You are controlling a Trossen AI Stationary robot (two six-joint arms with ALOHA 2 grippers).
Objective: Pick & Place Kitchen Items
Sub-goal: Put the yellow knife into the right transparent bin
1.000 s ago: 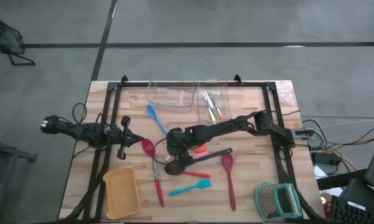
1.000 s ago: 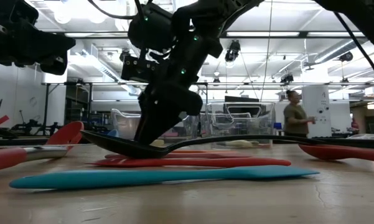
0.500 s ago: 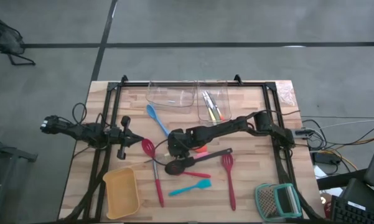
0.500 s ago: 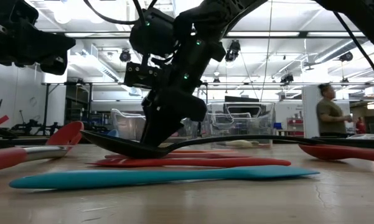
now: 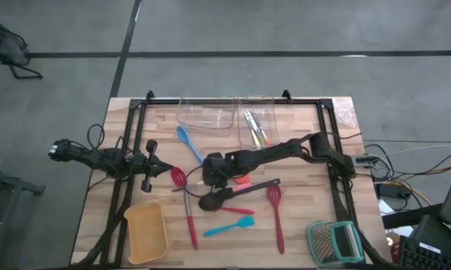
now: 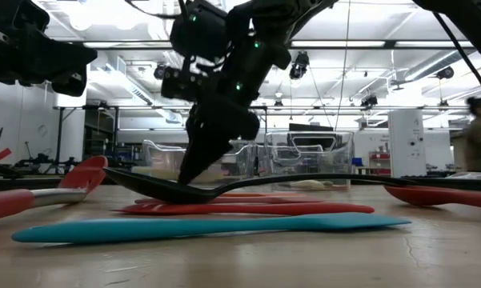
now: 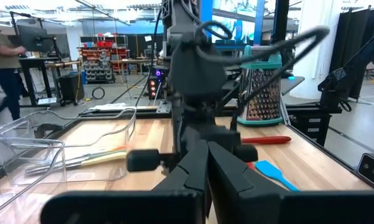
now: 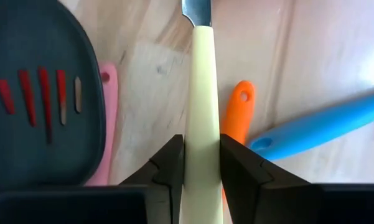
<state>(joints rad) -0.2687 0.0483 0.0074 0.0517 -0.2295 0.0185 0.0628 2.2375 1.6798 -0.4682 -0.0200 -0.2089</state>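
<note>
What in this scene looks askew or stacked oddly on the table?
The black spoon lies across a red spatula, bowl tilted up in the low view. The right gripper, at table centre, pinches a pale-handled utensil. The left gripper waits near the left edge.

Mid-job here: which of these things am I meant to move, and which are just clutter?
Job: yellow-handled cutlery in the right hand, blue spoon, black spoon, red slotted spoons, teal spatula, orange spatula.
Lying about: grater, yellow tray, clear tubs.
</note>
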